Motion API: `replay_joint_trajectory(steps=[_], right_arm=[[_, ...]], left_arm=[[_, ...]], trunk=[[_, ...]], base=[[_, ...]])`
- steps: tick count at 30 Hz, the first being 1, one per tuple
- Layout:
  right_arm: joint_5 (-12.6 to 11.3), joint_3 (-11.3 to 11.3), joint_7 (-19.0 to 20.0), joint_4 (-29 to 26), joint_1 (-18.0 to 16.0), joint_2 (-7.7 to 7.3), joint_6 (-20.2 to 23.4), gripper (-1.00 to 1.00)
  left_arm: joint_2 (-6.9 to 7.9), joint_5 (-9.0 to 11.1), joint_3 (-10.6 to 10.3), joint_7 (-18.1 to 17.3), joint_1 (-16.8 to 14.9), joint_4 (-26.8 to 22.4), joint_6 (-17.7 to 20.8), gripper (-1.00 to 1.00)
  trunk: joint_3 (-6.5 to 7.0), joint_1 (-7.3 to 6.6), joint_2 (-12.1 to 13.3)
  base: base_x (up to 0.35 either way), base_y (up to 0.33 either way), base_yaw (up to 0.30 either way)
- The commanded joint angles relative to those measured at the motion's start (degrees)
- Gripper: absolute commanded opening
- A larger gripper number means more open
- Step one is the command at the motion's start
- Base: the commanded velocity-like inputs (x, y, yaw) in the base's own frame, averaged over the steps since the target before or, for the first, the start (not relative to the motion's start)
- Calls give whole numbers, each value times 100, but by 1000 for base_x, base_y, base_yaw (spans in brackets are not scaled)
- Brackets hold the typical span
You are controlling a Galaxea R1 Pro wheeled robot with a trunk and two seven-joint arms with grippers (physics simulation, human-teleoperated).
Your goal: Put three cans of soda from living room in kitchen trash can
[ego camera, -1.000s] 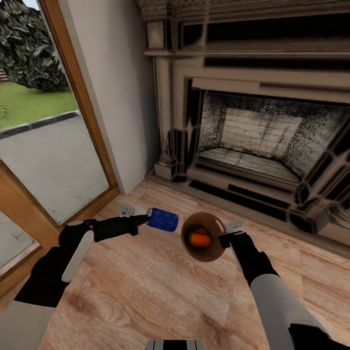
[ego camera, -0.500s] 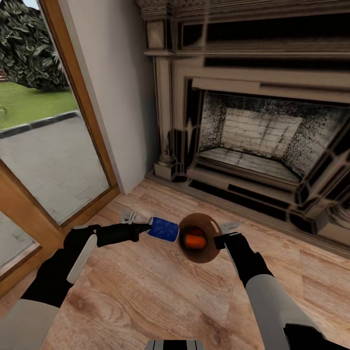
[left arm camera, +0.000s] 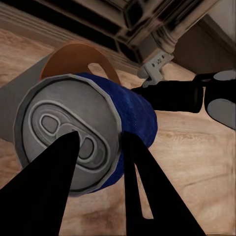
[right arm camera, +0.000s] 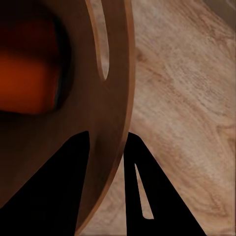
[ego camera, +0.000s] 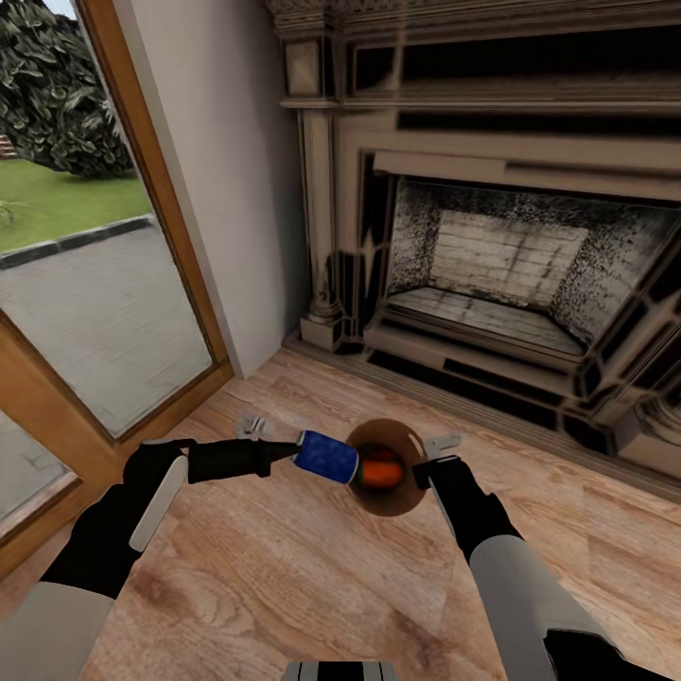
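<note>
Daylight comes through the glass door at the left, leaving the wood floor evenly bright with almost no cast shadows. The fireplace opening stays dim and grainy. In the right wrist view the trash can interior is dark and blurred. Render edges look soft, textures smeared.

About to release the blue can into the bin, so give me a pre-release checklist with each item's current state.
1. Left gripper clamped on the blue can: ok.
2. Right gripper pinching the bin by its rim: ok.
3. Blue can at the bin's mouth: ok, its end meets the rim.
4. Blue can fully inside the bin: not ok, mostly outside.
5. Orange can lying inside the bin: ok.
6. Second orange can inside: cannot tell.
</note>
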Motion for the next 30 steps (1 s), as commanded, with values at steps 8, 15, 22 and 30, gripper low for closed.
replay_joint_trajectory(steps=[8,15,22,30], right_arm=[[-38,10,-12,78,-4,41,-5,-100],[-33,16,-14,136,-4,63,-10,-100],[-29,13,-21,146,-4,122,-10,-100],[-33,21,-14,151,0,239,-5,-100]], left_arm=[[-20,3,0,-158,0,-9,60,-100],[-30,-8,0,-454,0,2,137,-100],[-281,-89,-7,-452,2,92,118,-100],[-404,-114,-11,-233,2,585,31,-100]], trunk=[[1,-1,0],[1,-1,0],[1,-1,0],[1,-1,0]], base=[[0,0,0],[0,0,0],[0,0,0],[0,0,0]])
